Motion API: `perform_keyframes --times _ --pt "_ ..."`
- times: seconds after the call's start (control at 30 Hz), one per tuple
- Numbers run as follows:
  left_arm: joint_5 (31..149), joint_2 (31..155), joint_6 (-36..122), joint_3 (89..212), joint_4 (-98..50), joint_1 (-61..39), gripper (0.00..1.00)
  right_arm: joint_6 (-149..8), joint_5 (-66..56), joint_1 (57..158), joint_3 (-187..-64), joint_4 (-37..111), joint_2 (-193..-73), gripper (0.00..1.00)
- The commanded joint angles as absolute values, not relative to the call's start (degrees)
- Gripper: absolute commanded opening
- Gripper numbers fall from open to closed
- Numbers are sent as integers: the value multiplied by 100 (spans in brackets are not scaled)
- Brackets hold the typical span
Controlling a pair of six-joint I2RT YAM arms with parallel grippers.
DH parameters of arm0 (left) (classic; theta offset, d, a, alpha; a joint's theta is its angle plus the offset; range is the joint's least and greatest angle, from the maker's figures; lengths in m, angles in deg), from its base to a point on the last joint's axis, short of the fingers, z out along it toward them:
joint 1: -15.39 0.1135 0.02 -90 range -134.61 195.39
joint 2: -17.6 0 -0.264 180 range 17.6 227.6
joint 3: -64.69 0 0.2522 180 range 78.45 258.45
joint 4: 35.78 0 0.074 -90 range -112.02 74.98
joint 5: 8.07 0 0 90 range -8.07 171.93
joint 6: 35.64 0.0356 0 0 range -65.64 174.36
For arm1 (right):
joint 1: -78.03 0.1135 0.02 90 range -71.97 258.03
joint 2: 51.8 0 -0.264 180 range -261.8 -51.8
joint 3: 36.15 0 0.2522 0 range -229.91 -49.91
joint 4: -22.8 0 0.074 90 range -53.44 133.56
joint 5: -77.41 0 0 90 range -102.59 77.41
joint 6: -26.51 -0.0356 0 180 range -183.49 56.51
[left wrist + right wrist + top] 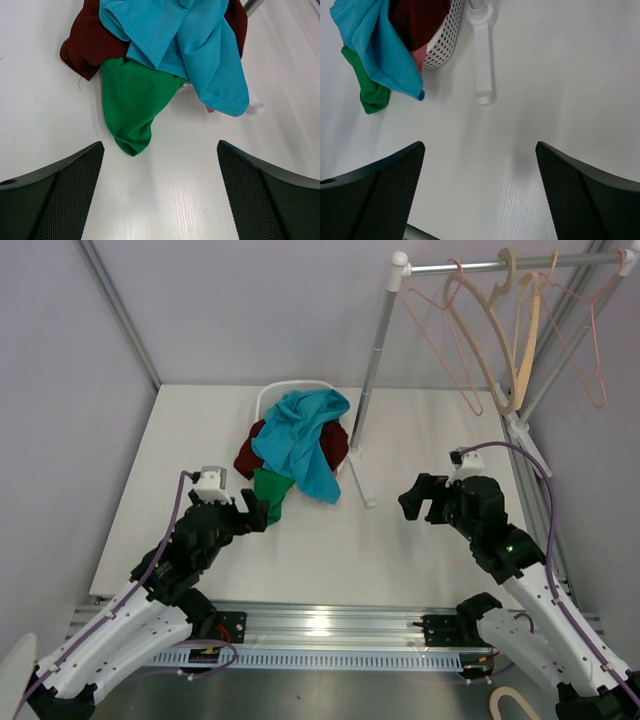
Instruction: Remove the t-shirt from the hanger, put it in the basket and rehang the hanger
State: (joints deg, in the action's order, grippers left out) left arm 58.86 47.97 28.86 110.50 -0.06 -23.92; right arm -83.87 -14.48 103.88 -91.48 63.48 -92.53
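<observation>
White table (pixel 420 430) and pale lilac walls (pixel 200 310) make up the scene. Ahead of the left fingers (pixel 256 512) and a little to their right, the teal t-shirt (pixel 305 440) lies crumpled on top of a pile in a white perforated basket (pixel 442 45), one end spilling over the rim onto the table. Under it sit a maroon garment (pixel 250 452) and a green garment (pixel 270 495); the green one's tip drapes down toward the left fingers and is the cloth nearest them, without touching. From the right fingers (pixel 410 498) the pile lies ahead and far to the left, well apart.

Both pairs of fingers stand wide apart above the bare table, gripping nothing.

Straight ahead of the right fingers the white foot of the rack (pixel 484 65) rests on the table just beside the basket. High beyond the right fingers, several hangers (pixel 490 340), wooden and thin pink wire, dangle from the rack's rail (pixel 470 265).
</observation>
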Motion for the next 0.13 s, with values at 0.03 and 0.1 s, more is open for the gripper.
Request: perform_keyframes --times 0.03,0.1 --pt "5987 4800 2782 11018 -259 -2398 100 -8458 -1322 10431 -9192 5968 -9232 95" --pt "5987 4809 2799 11009 -285 -2398 99 -8432 -1208 10440 -9175 5889 -9215 97"
